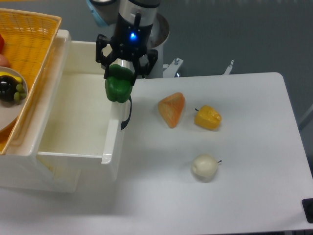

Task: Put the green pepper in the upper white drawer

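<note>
A two-finger gripper (120,78) grips the green pepper (118,88) at upper centre-left of the frame, its black fingers clamped on the pepper's upper part while the glossy lobed body hangs just below them. A blue light glows on the arm's wrist directly above. The pepper hangs in the air over the front panel of the upper white drawer (73,115), right at that panel's top edge and just above the black handle (127,110), so that it straddles the line between the drawer's open interior and the white table (234,171). The drawer is pulled open and fills the left half of the frame, its pale inside showing nothing in it. A yellow woven basket (29,39) sits over the drawer's far left corner, with a plate of dark fruit (10,90) at the left edge. On the table to the right of the pepper lie an orange wedge (171,108) and, just beside it, a yellow pepper (208,117); a whitish round piece (204,167) rests nearer the lower centre, apart from both.
</note>
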Controlling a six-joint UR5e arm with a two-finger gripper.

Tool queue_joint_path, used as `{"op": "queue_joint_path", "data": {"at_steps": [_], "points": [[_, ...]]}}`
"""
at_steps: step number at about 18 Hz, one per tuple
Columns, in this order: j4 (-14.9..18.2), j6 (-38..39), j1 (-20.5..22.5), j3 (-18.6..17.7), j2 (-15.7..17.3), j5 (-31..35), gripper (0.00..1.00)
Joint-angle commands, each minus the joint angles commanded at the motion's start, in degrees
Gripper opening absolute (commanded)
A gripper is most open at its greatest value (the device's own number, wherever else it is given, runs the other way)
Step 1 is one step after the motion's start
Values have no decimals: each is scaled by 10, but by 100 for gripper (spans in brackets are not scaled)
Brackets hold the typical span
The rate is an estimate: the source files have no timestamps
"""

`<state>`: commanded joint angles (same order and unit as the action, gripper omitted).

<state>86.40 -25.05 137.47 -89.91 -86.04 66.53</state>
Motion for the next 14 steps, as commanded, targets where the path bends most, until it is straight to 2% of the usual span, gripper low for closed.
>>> {"op": "queue_joint_path", "data": {"at_steps": [2,3,5,6,8,14], "points": [[1,0,-7,-2,-3,0,49],[1,0,-15,-2,-10,2,57],[1,0,-24,-2,-18,1,58],[0,-1,-25,-2,-20,1,63],[-1,-7,-30,0,-27,3,100],[-1,-6,-37,1,-27,2,100]]}}
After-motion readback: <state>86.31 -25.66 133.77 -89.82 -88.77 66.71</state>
